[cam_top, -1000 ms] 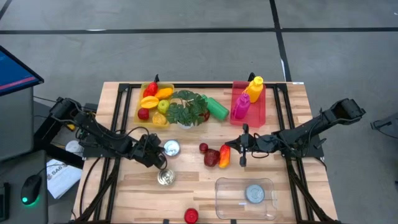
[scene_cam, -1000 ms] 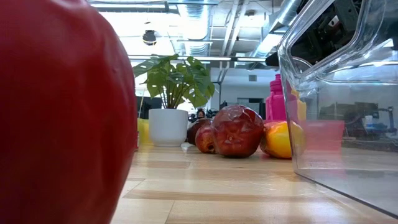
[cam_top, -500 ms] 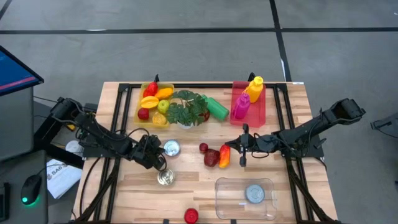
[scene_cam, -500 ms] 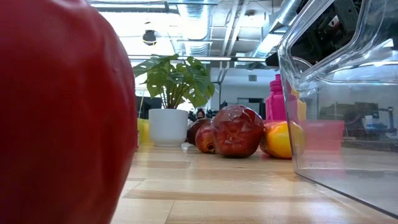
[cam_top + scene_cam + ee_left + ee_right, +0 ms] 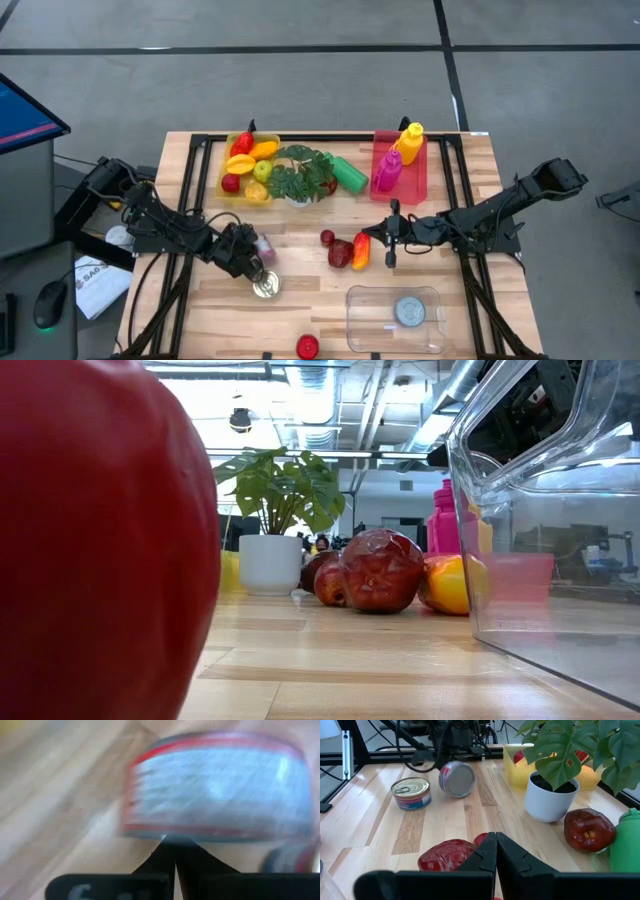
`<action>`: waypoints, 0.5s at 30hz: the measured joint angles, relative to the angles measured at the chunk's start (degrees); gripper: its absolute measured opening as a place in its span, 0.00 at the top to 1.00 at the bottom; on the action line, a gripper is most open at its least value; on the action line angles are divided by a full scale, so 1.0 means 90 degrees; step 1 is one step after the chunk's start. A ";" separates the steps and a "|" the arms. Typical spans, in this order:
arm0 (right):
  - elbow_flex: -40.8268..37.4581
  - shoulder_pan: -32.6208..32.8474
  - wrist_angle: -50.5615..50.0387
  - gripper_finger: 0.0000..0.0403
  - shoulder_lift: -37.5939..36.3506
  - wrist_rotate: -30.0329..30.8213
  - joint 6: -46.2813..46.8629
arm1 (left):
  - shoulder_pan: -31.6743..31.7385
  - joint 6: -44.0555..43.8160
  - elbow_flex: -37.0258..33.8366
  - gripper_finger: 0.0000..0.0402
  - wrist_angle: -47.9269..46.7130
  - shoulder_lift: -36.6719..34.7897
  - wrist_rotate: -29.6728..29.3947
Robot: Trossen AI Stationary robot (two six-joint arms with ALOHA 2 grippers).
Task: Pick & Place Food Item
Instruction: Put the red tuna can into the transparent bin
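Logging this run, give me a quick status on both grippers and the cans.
Left gripper shut, against the tipped can. Right gripper shut, idle by the red fruit. Second can upright close beside the left gripper.

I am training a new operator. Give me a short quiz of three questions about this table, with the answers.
1. True or false: the left tool and the right tool are both shut.
2. The can next to the left tool is: A upright; B on its side; C held in the air.
3. How many bottles stand in the pink bin?
Key: 1 true; 2 B; 3 two.
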 joint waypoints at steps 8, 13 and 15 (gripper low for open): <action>0.0000 -0.0002 0.0001 1.00 0.0000 0.0000 -0.0001 | 0.0000 -0.0038 -0.0017 1.00 -0.0057 -0.0002 -0.0122; 0.0000 -0.0002 0.0001 1.00 0.0000 0.0000 0.0001 | 0.0000 -0.0040 -0.0017 1.00 -0.0050 -0.0002 -0.0129; 0.0000 -0.0002 0.0001 1.00 0.0000 0.0000 0.0001 | 0.0000 -0.0039 -0.0017 1.00 -0.0048 -0.0003 -0.0142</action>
